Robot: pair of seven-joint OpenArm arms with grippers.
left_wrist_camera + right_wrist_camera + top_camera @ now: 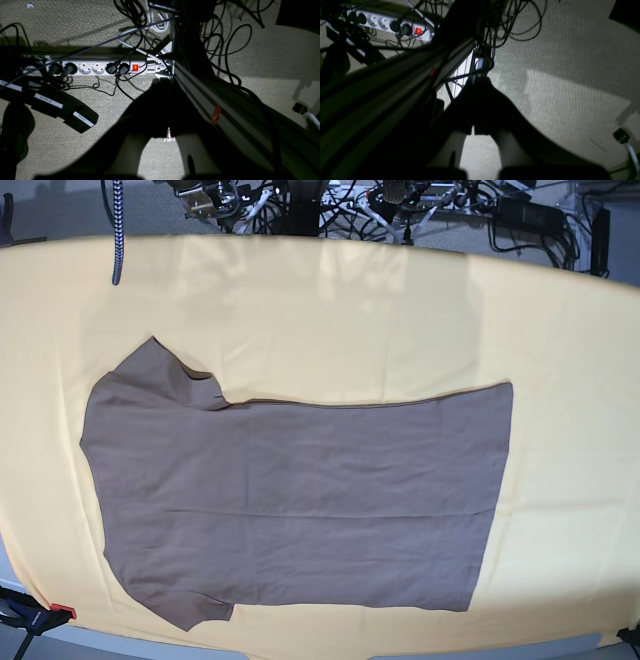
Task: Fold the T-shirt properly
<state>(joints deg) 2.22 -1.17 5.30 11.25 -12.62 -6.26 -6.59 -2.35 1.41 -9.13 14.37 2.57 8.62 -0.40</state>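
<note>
The taupe T-shirt [300, 500] lies spread flat on the yellow cloth [400, 330] in the base view. Its sleeves point to the left and its hem to the right. Both grippers show in part at the top edge of the base view. My left gripper [162, 105] is a dark silhouette hanging over the carpeted floor, with its fingertips together and nothing between them. My right gripper [480, 102] is likewise a dark silhouette over the floor, with its tips together and empty. The shirt shows in neither wrist view.
A white power strip [100, 68] with a lit red switch lies on the floor among loose cables, also in the right wrist view [395, 25]. An aluminium frame bar [212, 105] runs beside the grippers. A black labelled box [62, 105] lies nearby. A clamp [30, 615] grips the cloth's front left corner.
</note>
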